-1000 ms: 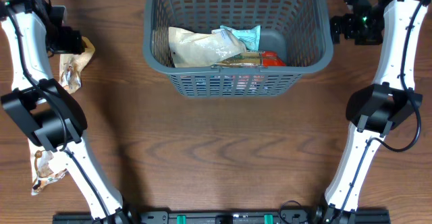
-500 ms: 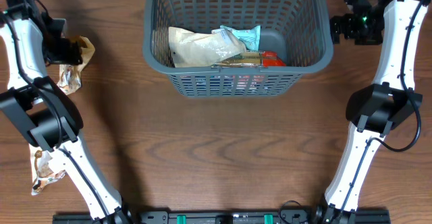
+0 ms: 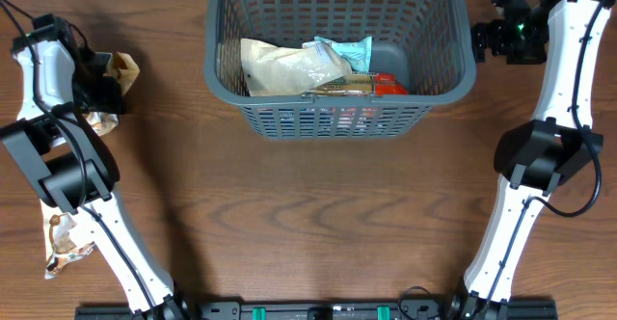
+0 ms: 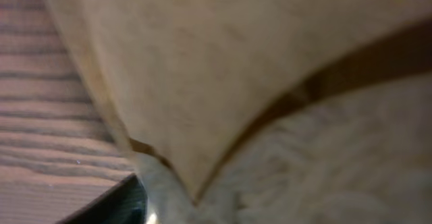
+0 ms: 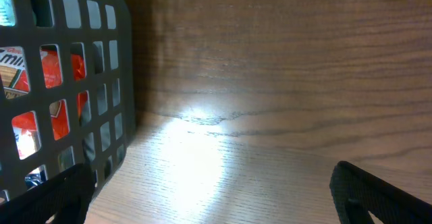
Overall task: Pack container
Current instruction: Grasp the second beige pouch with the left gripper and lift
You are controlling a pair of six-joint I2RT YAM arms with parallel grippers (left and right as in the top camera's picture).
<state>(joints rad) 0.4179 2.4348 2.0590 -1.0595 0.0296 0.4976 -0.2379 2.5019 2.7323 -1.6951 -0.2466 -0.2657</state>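
Note:
The container (image 3: 339, 118) is a dark grey lattice basket at the back middle of the table. It holds a beige packet (image 3: 284, 66), a teal packet (image 3: 349, 50) and a red packet (image 3: 390, 86). My left gripper (image 3: 100, 81) is at the far left, closing on a brown snack packet (image 3: 123, 67). That packet (image 4: 270, 89) fills the left wrist view, where only one fingertip shows. My right gripper (image 3: 482, 40) is open and empty just right of the container; the lattice wall (image 5: 67, 82) shows beside it in the right wrist view.
A second brown snack packet (image 3: 67, 238) lies at the left edge near the front, partly under the left arm. The wooden table (image 3: 318, 224) spreads out in front of the container.
My left gripper has moved right and toward the front, onto the brown packet, whose top corner has shifted slightly right. The right arm has not moved.

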